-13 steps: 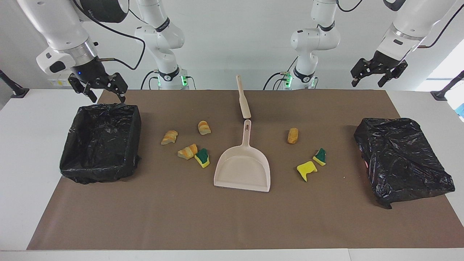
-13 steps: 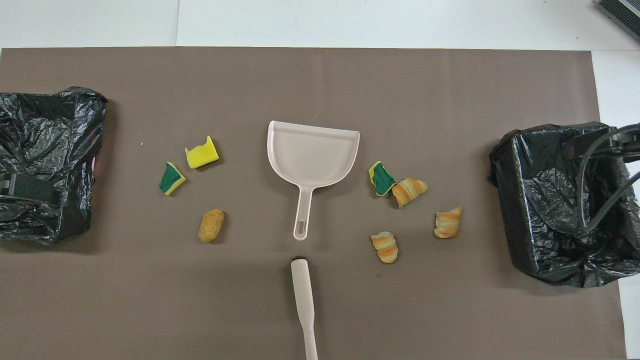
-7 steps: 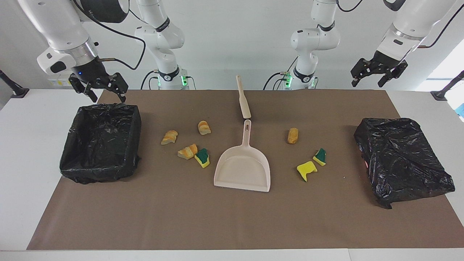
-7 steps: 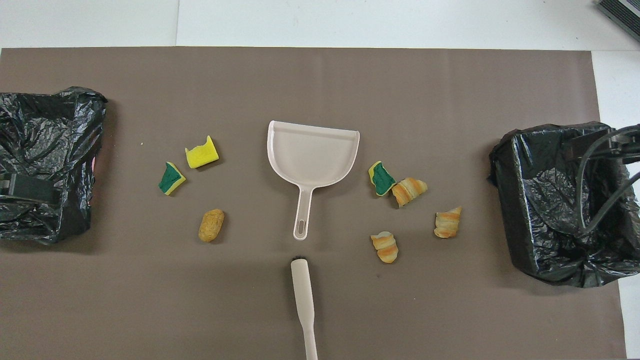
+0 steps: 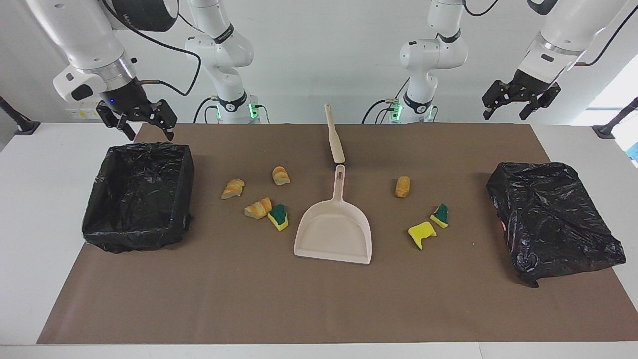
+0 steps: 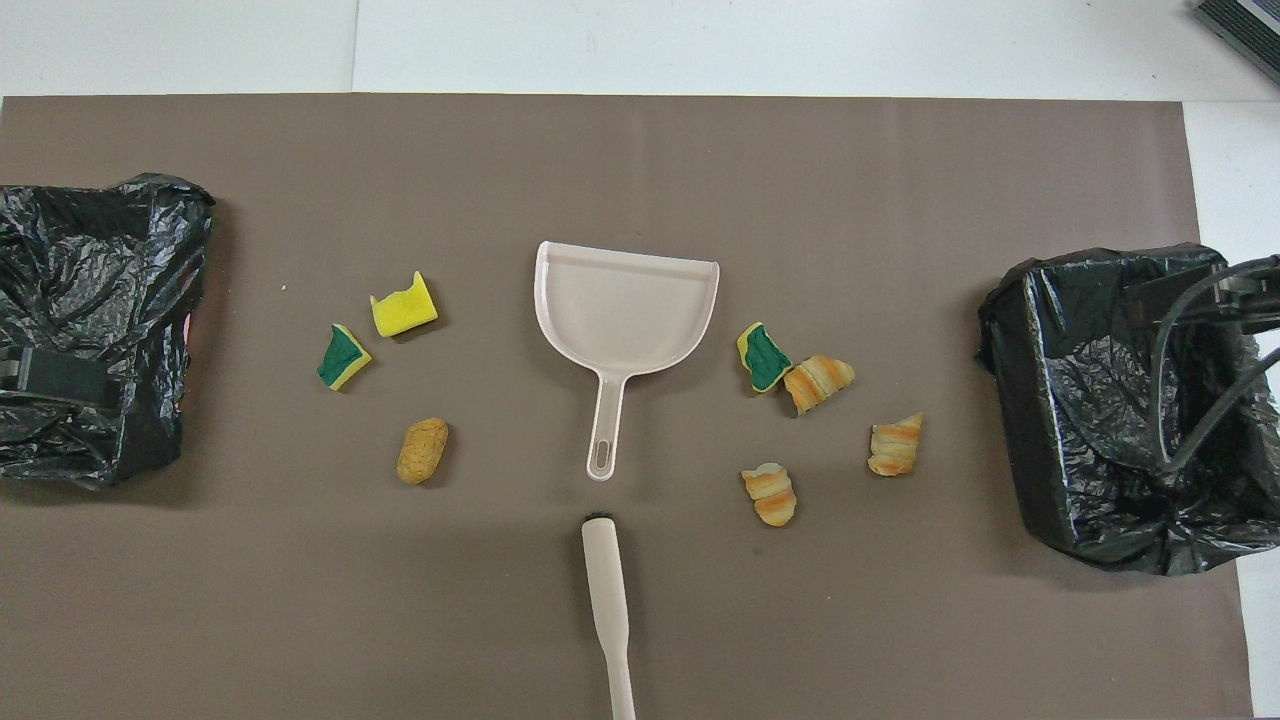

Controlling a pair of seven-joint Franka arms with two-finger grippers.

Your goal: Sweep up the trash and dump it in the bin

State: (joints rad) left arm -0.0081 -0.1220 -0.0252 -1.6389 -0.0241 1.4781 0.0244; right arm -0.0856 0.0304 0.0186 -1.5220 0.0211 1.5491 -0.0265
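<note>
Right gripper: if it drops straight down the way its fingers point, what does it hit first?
Probably the robot-side rim of the open black-lined bin. The right gripper hangs open over that edge, though depth is uncertain and it might meet the table beside the bin instead.

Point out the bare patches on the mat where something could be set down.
Bare: the broad strip of brown mat from the dustpan mouth to the edge farthest from the robots. Crowded: the scraps either side of the dustpan, and between its handle and the brush.

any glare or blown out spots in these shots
Facing view: a window patch at the left arm's end is blown out white, and the crinkled black bin bag there shows small glints. Overhead view: even light, with glints on the open black-lined bin.
</note>
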